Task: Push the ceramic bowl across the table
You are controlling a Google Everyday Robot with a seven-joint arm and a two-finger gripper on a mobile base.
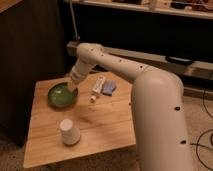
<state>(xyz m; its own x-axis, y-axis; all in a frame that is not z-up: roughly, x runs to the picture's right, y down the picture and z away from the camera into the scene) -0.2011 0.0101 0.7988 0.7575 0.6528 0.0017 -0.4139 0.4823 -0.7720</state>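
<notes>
Claw (72, 87) well above ceramic bowl (59, 96); white cup (69, 132) stands upturned nearby.

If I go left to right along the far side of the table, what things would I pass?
ceramic bowl → gripper, above the bowl's right edge → white bottle → blue object. The upturned white cup sits nearer, below the bowl, so it is left out.

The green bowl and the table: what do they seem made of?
The ceramic bowl looks glazed, probably ceramic: glossy green, darker rim. The table looks like matte light wood, with faint plank seams. The gripper hovers above the bowl.
</notes>
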